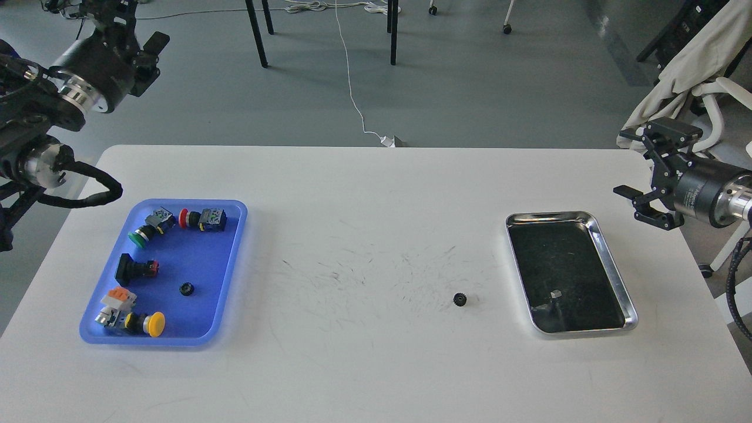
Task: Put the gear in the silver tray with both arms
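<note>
A small black gear (460, 300) lies on the white table, a short way left of the silver tray (549, 216), whose dark bottom holds no gear. A second small black gear (186, 288) lies in the blue tray (194, 252). My right gripper (651, 170) hovers open at the table's right edge, beyond the silver tray's far right corner, holding nothing. My left gripper (141, 41) is raised over the floor past the table's far left corner. It is seen from the side and dark, its fingers standing out beyond its body.
The blue tray also holds several push buttons and switches with green, red and yellow caps. A chair (699, 70) draped with beige cloth stands at the right, behind my right arm. Chair legs and a white cable (352, 100) are on the floor beyond the table.
</note>
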`<state>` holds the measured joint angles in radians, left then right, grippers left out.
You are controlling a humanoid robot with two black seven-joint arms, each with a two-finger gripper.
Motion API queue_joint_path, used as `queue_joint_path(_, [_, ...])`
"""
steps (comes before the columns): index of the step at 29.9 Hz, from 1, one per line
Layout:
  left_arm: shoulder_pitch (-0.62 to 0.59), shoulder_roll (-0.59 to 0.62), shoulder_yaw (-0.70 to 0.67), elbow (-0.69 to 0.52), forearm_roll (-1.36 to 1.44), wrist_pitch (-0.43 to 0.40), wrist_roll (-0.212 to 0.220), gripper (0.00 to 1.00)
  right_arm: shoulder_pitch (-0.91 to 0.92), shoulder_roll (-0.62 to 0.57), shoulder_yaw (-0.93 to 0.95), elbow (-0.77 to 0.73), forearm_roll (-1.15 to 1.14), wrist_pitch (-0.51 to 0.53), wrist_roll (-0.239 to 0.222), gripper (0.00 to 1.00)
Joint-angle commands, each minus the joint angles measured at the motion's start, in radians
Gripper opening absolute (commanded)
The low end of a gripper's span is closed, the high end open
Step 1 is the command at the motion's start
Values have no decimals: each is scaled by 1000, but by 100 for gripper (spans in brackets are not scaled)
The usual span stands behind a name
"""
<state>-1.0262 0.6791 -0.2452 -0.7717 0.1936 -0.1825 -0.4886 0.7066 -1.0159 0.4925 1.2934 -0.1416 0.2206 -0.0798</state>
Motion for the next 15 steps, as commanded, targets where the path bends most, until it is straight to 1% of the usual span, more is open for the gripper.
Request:
queue_joint_path(1, [29,2,-5,-1,-64,-15,0,98,4,-42,-5,3,-10,13,-6,99])
queue_joint_path(3, [49,-1,-6,-1,-115,-28,0,98,4,-47,-6,10,-44,14,-6,99])
queue_joint_path(5, [64,-6,-6,-4,-141,-22,0,98,16,-47,-12,9,-93,14,-6,99])
queue_joint_path(6, [72,-4,-9,-3,-155,-29,8,98,27,-47,-21,10,-140,14,-5,99])
queue_joint_path(9, [89,0,-16,-6,-195,-44,64,98,53,-46,-54,10,-274,13,-5,99])
queue_joint_path(12, [115,-3,-17,-6,-212,-75,145,98,92,-38,-94,12,-392,11,-1,99])
queue_joint_path(13, [120,0,-17,-3,-212,-90,165,98,109,-38,-104,13,-415,13,0,99])
queue_joint_path(14, [127,2,-3,-11,-209,-109,179,98,126,-35,-117,14,-437,13,2,99])
queue_joint_path(15, [135,-3,-2,-11,-210,-123,182,98,140,-29,-129,14,-447,13,2,99])
